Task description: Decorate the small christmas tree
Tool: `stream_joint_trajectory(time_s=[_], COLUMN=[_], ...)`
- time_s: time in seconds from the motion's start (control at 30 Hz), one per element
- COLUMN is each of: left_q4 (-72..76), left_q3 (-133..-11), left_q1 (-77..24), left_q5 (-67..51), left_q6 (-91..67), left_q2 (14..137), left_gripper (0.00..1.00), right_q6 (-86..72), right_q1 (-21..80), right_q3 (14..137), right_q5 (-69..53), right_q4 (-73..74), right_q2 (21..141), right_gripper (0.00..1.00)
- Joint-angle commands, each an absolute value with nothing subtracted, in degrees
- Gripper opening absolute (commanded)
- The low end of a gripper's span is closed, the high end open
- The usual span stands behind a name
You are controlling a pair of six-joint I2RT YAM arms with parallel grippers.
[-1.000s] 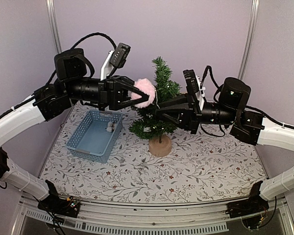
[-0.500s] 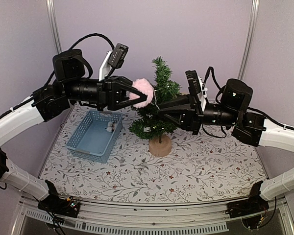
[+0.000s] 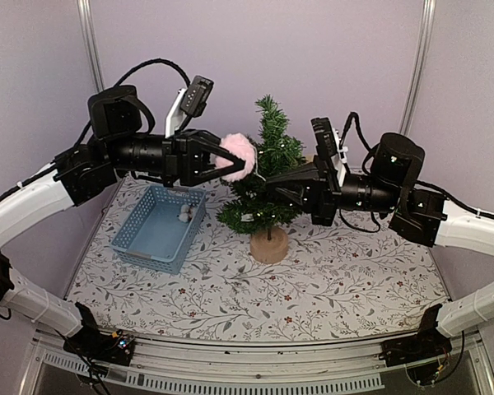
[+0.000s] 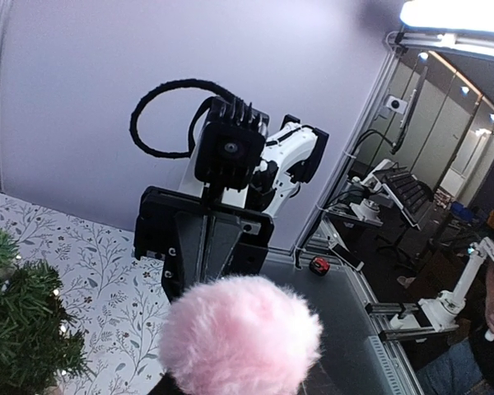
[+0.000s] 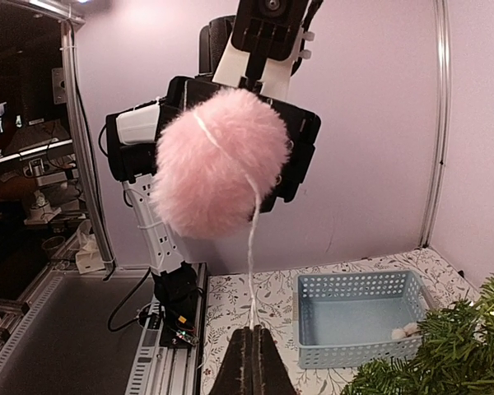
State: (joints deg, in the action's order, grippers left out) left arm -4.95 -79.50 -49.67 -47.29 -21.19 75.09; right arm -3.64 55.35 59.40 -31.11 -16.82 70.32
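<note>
The floral surface (image 3: 354,280) carries the small christmas tree (image 3: 272,148), upright at centre frame in the top view, with a blue basket (image 3: 148,255) left of it. Just left of the treetop, the left tool (image 3: 237,160) clamps a pink pom-pom (image 3: 235,151). The right tool (image 5: 252,354), at the tree's middle, is pinched closed on the pom-pom's white string (image 5: 251,271).

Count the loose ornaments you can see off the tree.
2. A pink pom-pom is held in the left gripper beside the small christmas tree, its string pinched by the right gripper; a small pale piece lies in the blue basket. The arms could hide more.
</note>
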Motion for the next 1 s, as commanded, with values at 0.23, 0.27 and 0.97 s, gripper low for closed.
stream_joint_trajectory(time_s=[0.23,0.27,0.97], left_q4=[-5.47,-5.47,-7.32], left_q3=[-77.71,-77.66,-79.8], left_q1=[-46.44,-46.22,-42.55], left_q5=[-33.32,-32.34,-19.46], left_q6=[-19.7,-19.51,-20.4], left_q2=[73.68,73.82,81.54], left_gripper=[0.0,0.0,0.0], right_q6=[-5.12,-5.21,-7.62], right_q1=[55.74,55.74,55.77], right_q3=[67.48,68.65,82.11], right_q5=[-17.79,-16.18,6.92], right_q4=[-8.05,-6.69,10.47], right_q2=[70.85,71.4,82.14], right_gripper=[0.0,0.0,0.0])
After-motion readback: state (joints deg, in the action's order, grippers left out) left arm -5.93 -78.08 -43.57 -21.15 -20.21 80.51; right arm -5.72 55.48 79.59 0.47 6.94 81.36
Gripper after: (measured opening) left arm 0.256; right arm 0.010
